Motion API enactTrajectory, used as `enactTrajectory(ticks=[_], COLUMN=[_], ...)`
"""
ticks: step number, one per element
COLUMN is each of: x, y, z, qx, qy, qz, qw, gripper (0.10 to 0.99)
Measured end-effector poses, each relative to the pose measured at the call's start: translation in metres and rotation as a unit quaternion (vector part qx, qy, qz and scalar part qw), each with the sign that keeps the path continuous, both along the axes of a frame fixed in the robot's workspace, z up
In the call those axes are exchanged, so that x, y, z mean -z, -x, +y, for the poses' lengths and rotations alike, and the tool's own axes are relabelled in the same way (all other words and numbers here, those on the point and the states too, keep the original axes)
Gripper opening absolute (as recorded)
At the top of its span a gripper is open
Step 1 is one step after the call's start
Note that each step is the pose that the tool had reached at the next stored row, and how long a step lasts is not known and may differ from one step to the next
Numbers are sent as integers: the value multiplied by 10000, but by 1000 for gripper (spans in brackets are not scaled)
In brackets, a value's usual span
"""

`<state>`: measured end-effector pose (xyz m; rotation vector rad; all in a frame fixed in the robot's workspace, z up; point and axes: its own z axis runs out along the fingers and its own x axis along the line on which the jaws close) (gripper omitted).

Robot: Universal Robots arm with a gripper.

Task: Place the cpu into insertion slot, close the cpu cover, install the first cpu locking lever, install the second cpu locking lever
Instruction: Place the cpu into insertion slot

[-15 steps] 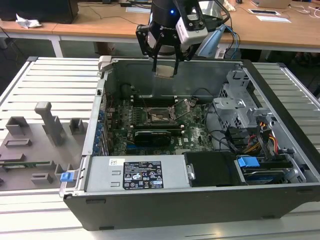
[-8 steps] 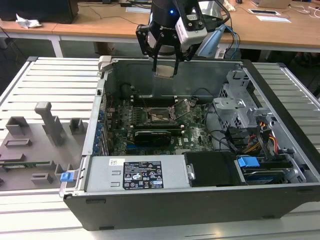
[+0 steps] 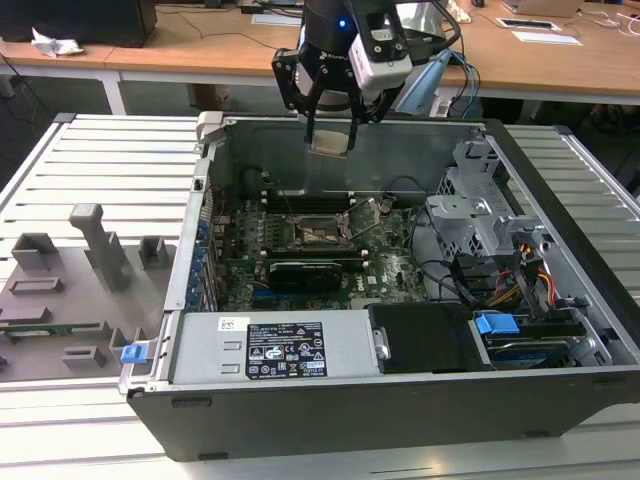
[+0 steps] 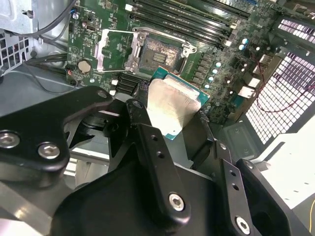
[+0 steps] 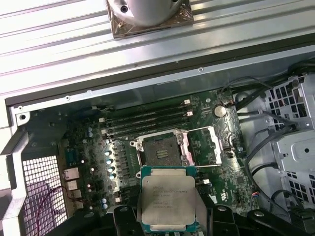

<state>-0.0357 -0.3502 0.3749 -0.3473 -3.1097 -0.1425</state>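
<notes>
My gripper (image 3: 330, 128) hangs above the open computer case, shut on the cpu (image 3: 330, 143), a flat square chip with a pale metal top. In both wrist views the cpu (image 4: 171, 110) (image 5: 166, 200) sits between the black fingers (image 4: 147, 142), held well above the board. Below it the insertion slot (image 3: 318, 232) (image 4: 160, 51) (image 5: 160, 152) lies open, a dark square socket with a silver rim in the green board. The cpu cover (image 4: 114, 49) (image 5: 209, 145) is swung back beside the slot, its window showing the board.
The case walls (image 3: 340, 150) ring the board. Long black memory slots (image 5: 147, 120) run behind the socket and a long black card (image 3: 310, 270) lies in front. A drive cage with cables (image 3: 490, 230) stands at the exterior view's right. Grey holders (image 3: 90, 250) sit on the slatted table.
</notes>
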Motion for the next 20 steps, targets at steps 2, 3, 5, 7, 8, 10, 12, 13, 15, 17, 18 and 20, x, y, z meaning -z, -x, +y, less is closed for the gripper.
enactTrajectory(ticks=[2,3,5,7,8,10,12,13,15,17,18,20], x=[0,0,1,1,1,1,1,1,1,1,1,1], y=[0,0,0,0,0,0,0,0,0,0,0,0], z=[0,0,0,0,0,0,0,0,0,0,0,0], qx=[31,42,77,120,145,189,215,241,294,321,334,361], qy=[0,0,0,0,0,0,0,0,0,0,0,0], qz=[0,0,0,0,0,0,0,0,0,0,0,0], qw=[10000,10000,10000,9999,9999,9998,9998,9997,9996,9995,9994,9993], gripper=[525,525,525,525,525,525,525,525,525,525,525,525])
